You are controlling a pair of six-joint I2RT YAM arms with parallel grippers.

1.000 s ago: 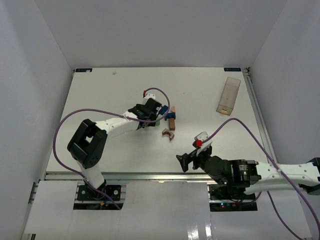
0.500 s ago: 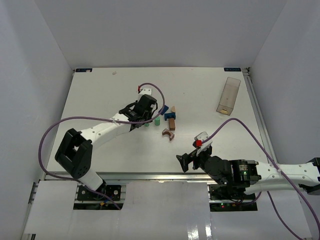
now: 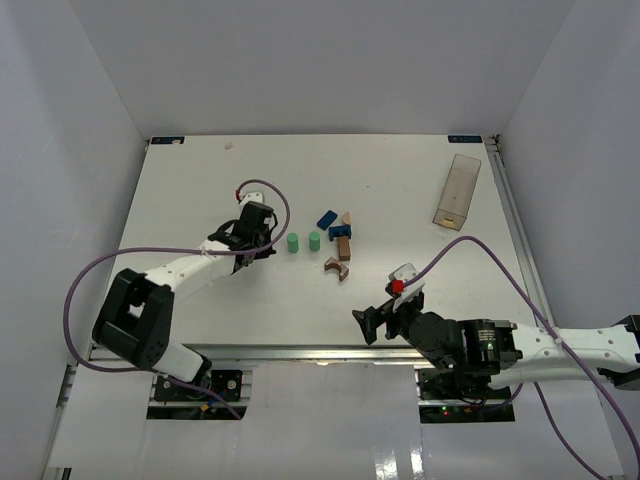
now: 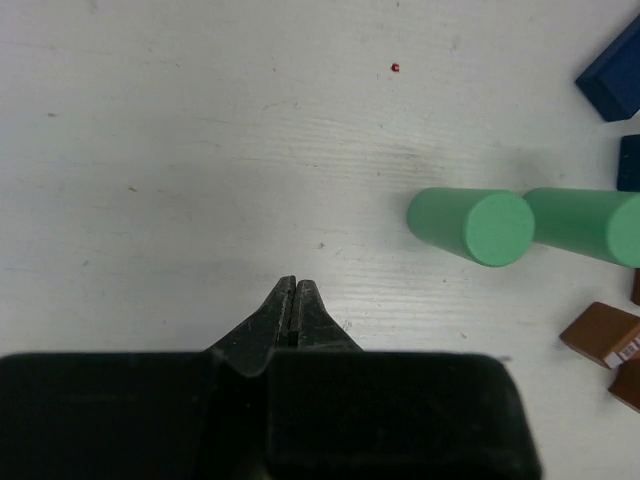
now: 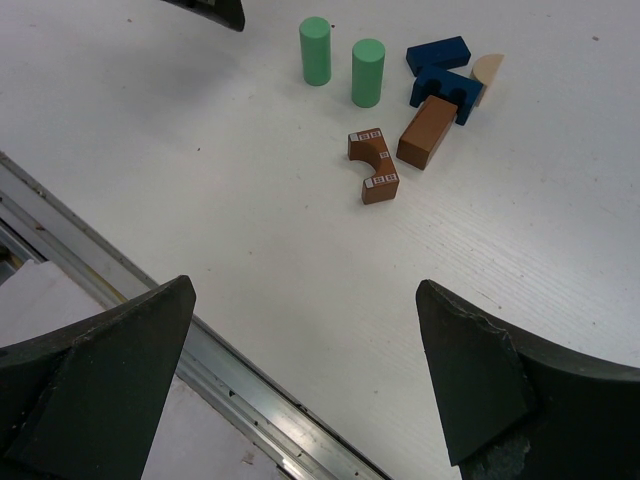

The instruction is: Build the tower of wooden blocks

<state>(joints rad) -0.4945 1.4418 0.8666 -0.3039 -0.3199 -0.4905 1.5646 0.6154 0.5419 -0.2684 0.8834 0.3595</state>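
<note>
While upright, two smooth, flat-topped green cylinders (image 5: 315, 50).

Top cam: fixed, high, behind the arm bases at 6 o'clock, looking down on the whole table (image 3: 400, 180). Left wrist cam: very close to the table, aimed down past its own left claw (image 4: 292, 300) at 6; green cylinders (image 4: 470, 227) at 3. Right wrist cam: higher, over the near table edge, facing the blocks at 12, with the right claw (image 5: 305, 292) framing 5 and 7. All three views share the cylinders. Top and right wrist also share the arch (image 5: 373, 165).
</note>
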